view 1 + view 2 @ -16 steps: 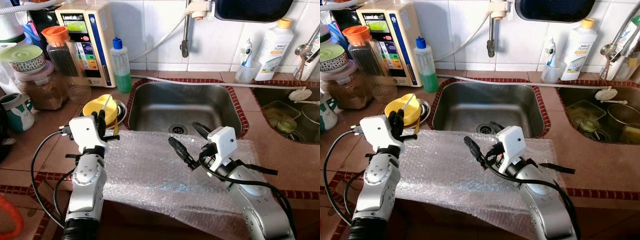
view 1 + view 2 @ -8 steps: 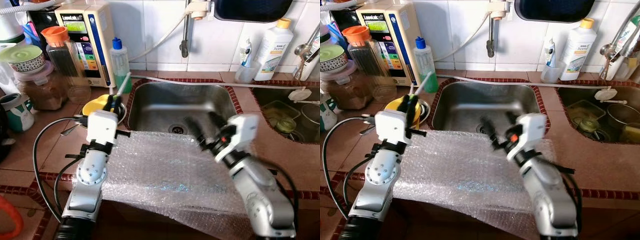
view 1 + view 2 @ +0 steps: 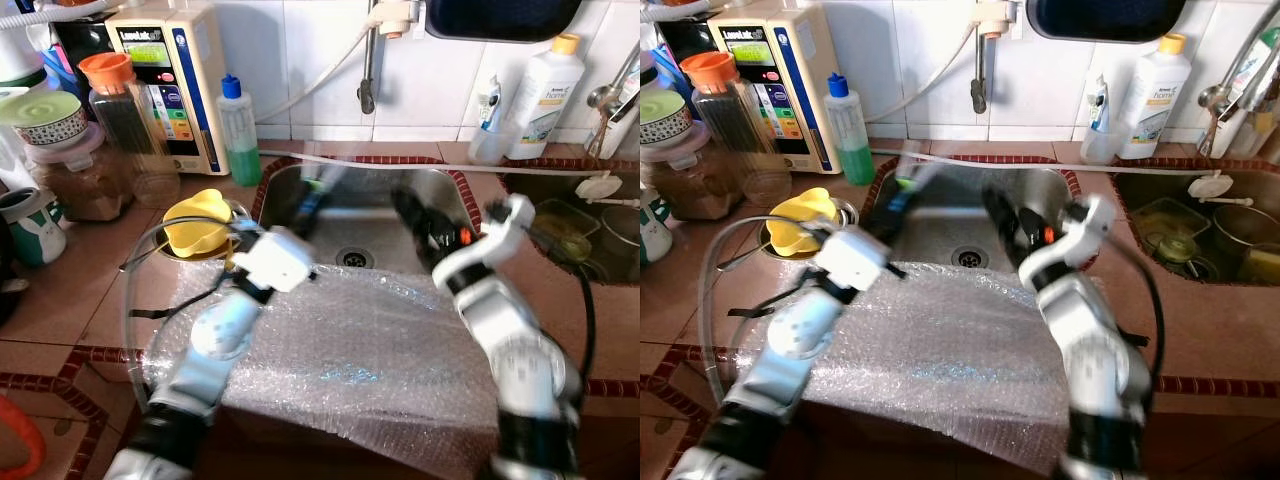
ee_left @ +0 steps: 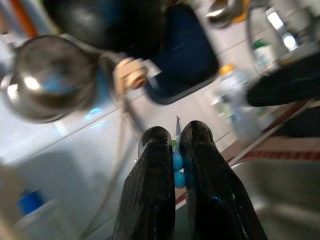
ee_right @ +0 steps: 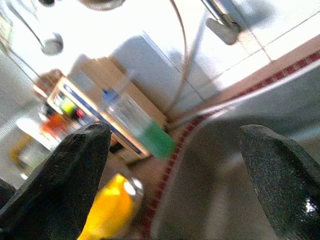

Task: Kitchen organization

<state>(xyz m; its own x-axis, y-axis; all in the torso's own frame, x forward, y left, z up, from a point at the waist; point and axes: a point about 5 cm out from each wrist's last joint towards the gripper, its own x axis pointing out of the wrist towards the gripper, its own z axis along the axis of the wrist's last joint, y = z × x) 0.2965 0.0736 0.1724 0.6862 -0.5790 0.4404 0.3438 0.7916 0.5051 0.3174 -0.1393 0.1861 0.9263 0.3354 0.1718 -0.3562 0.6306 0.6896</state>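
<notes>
**Both arms over sink, motion blur**

Left end effector [image 4: 172, 150] is clamped on a small blue-green item [image 4: 177, 162], identity unclear. Right end effector [image 5: 170, 165] is spread wide, empty, over the sink [image 3: 370, 225] at 12 o'clock. Risk: item slips into the drain, or bubble wrap [image 3: 350, 350] is dragged off the counter [image 3: 70, 290].

I count two steel sinks [image 3: 350, 215], one bubble-wrap sheet [image 3: 360, 350], one yellow lid [image 3: 198, 222], one green soap bottle [image 3: 240, 130], one white detergent bottle [image 3: 545, 95], two jars [image 3: 125, 125] on my table [image 3: 60, 300].
</notes>
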